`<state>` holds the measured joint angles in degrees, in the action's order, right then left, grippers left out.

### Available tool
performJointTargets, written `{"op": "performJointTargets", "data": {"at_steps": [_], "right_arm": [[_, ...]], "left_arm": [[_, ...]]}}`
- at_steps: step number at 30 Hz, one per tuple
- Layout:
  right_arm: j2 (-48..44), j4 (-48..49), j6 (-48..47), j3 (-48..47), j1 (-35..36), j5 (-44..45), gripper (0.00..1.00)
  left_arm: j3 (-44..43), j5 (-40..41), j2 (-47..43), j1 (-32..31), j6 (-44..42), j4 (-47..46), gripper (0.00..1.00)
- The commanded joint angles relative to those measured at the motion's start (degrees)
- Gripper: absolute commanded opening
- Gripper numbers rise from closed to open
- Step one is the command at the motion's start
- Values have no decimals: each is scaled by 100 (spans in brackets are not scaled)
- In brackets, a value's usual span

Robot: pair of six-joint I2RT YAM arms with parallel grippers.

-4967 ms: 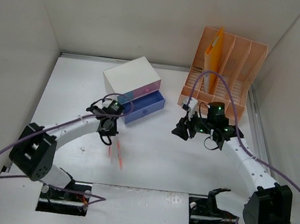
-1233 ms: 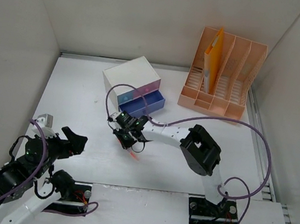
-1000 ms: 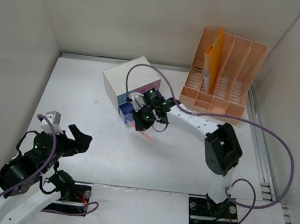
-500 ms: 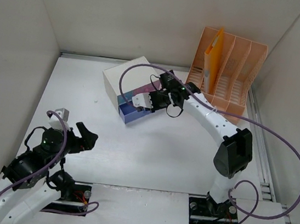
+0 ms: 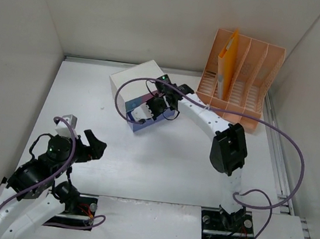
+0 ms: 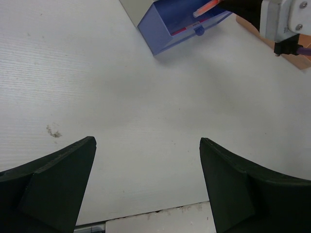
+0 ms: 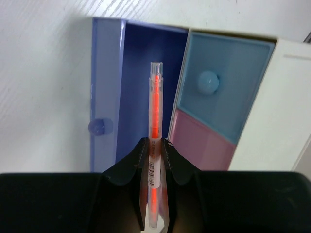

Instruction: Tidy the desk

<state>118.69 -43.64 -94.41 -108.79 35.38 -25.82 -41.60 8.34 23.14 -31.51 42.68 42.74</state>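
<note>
The white desk [image 5: 172, 162] carries a small white drawer box [image 5: 138, 81] with its purple-blue drawer [image 7: 133, 92] pulled open. My right gripper [image 7: 154, 143] is shut on an orange pen [image 7: 155, 111] in a clear casing. It holds the pen lengthwise above the open drawer, beside the shut light-blue drawer front [image 7: 223, 82] and the pink one [image 7: 204, 145]. In the top view that gripper [image 5: 156, 104] hangs over the drawer. My left gripper [image 6: 148, 160] stands open and empty over bare desk [image 6: 121, 97] at the near left, far from the open drawer [image 6: 170, 24] and the pen [image 6: 206, 8].
An orange file organizer [image 5: 239, 77] holding a yellow folder [image 5: 227, 60] stands at the back right. White panels wall in the desk on the left, back and right. The right arm stretches across the desk's middle towards the box.
The right gripper has carried the orange pen from the middle of the desk back to above the open drawer. The left arm has drawn back from the box and opened its gripper.
</note>
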Motion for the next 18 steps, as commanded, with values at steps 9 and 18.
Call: {"op": "performJointTargets", "data": {"at_steps": [9, 18], "right_arm": [[629, 488, 854, -828, 189, 473, 34], [-39, 497, 968, -389, -74, -359, 0]], "left_arm": [[38, -16, -64, -13, 83, -258, 83], [12, -52, 51, -13, 57, -354, 83]]}}
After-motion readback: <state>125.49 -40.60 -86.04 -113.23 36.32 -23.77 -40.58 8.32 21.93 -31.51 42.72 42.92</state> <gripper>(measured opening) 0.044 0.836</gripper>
